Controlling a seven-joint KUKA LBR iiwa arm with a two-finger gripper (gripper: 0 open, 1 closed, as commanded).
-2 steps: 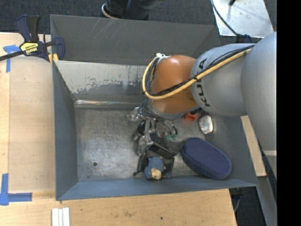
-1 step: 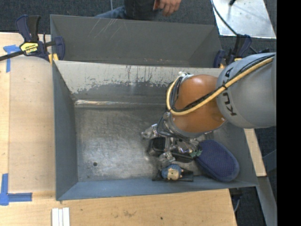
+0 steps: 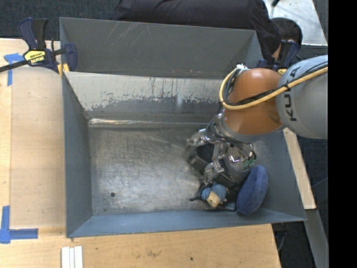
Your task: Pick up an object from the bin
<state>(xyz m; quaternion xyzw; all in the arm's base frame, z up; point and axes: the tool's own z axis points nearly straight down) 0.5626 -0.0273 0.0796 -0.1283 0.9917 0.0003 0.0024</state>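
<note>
The pincer (image 3: 213, 171), whose spread cannot be told, sits low over a dark thing beside a small blue-and-tan toy (image 3: 213, 194) in the near right corner of the bin (image 3: 134, 161), where the crowding blue cushion (image 3: 252, 190) may spoil the grasp

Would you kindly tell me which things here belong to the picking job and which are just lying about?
Job: hand, bin, dark thing under the hand.
Lying about: blue oval pad, small blue-tan thing, both beside the hand.

The arm (image 3: 307, 96) is a rounded silver-grey shell with dark lettering on its side. A smooth, domed orange cover (image 3: 254, 102) caps its wrist, looped by a yellow cable (image 3: 224, 88). The gripper (image 3: 217, 169) below is black and bright metal.
</note>
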